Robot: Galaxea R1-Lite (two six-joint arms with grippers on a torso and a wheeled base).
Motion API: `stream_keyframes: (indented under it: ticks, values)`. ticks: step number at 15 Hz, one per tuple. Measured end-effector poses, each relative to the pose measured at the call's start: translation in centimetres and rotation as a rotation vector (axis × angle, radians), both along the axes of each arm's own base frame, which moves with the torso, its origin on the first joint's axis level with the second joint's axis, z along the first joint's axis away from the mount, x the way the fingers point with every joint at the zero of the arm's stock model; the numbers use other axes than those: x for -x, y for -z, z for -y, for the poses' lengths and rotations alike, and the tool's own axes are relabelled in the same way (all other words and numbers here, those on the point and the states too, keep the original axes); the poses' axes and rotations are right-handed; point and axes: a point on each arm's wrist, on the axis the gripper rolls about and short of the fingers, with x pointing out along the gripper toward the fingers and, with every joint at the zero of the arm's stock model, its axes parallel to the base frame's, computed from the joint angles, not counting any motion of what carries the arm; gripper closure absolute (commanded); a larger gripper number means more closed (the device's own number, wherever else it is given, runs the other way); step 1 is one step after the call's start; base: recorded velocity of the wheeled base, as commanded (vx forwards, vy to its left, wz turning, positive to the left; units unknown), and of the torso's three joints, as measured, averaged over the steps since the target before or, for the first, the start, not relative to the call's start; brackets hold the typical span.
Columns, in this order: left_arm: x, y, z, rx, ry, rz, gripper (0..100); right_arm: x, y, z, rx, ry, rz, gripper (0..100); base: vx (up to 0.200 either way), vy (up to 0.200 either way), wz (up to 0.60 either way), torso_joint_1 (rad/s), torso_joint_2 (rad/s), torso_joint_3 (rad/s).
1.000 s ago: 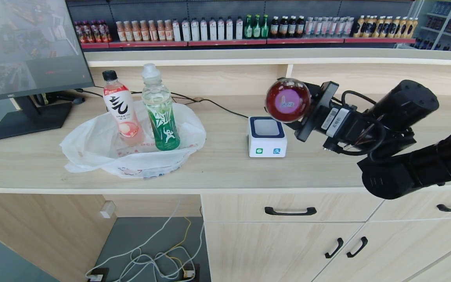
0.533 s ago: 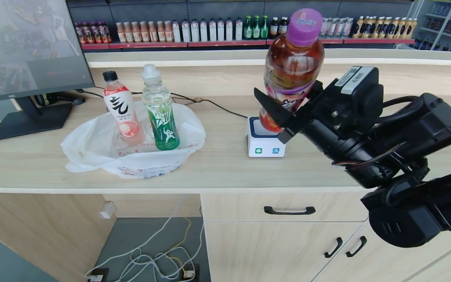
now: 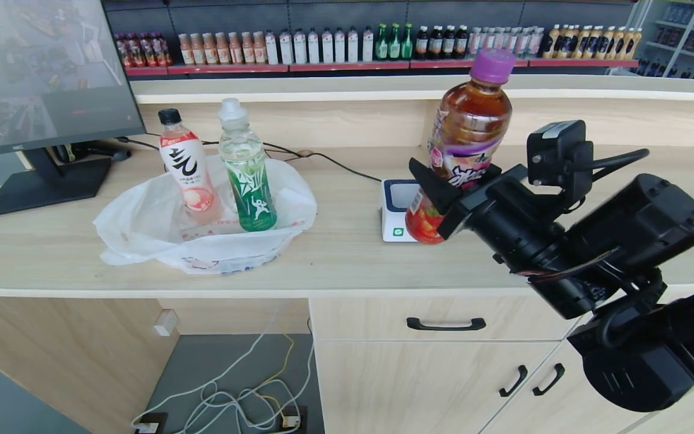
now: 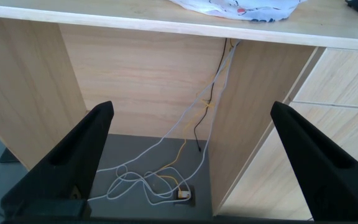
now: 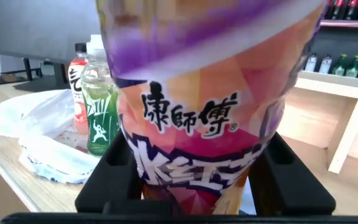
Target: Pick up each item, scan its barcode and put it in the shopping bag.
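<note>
My right gripper (image 3: 452, 191) is shut on a brown tea bottle (image 3: 464, 147) with a purple cap, held upright and slightly tilted over the right side of the white barcode scanner (image 3: 396, 208). The same tea bottle (image 5: 197, 99) looms close between the right gripper's black fingers (image 5: 114, 165). The white shopping bag (image 3: 202, 232) lies open on the counter to the left, with a pink bottle (image 3: 185, 167) and a green bottle (image 3: 246, 172) standing in it. My left gripper (image 4: 191, 155) hangs open in front of the counter, facing the floor cables.
A monitor (image 3: 40, 78) on a black stand occupies the counter's far left. A black cable (image 3: 323, 158) runs behind the bag to the scanner. Bare counter lies between bag and scanner. Shelves of bottles (image 3: 383, 42) line the back wall.
The right gripper turned the tea bottle from cap-toward-camera to upright, then lowered it and shifted it right, close over the scanner. The bag and its bottles stayed put.
</note>
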Motion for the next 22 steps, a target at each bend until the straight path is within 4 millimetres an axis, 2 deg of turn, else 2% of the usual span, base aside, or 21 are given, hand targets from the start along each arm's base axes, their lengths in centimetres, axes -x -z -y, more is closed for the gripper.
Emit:
stream_keyframes:
  ticks: [11,15,22]
  values:
    - [0.0,0.0,0.0,0.002,0.000,0.000,0,-1.3,2.0,-0.3,-0.014,-0.008,-0.085,100,0.000,0.000,0.00,0.000,0.00,0.000]
    - [0.0,0.0,0.0,0.002,0.000,0.000,0,-1.2,2.0,-0.1,-0.013,-0.004,-0.090,100,0.000,0.200,0.00,0.005,0.00,0.004]
    - [0.0,0.0,0.0,0.003,0.000,0.000,0,-0.8,1.1,1.6,-0.032,0.030,-0.073,100,0.000,0.200,0.00,0.000,0.00,0.003]
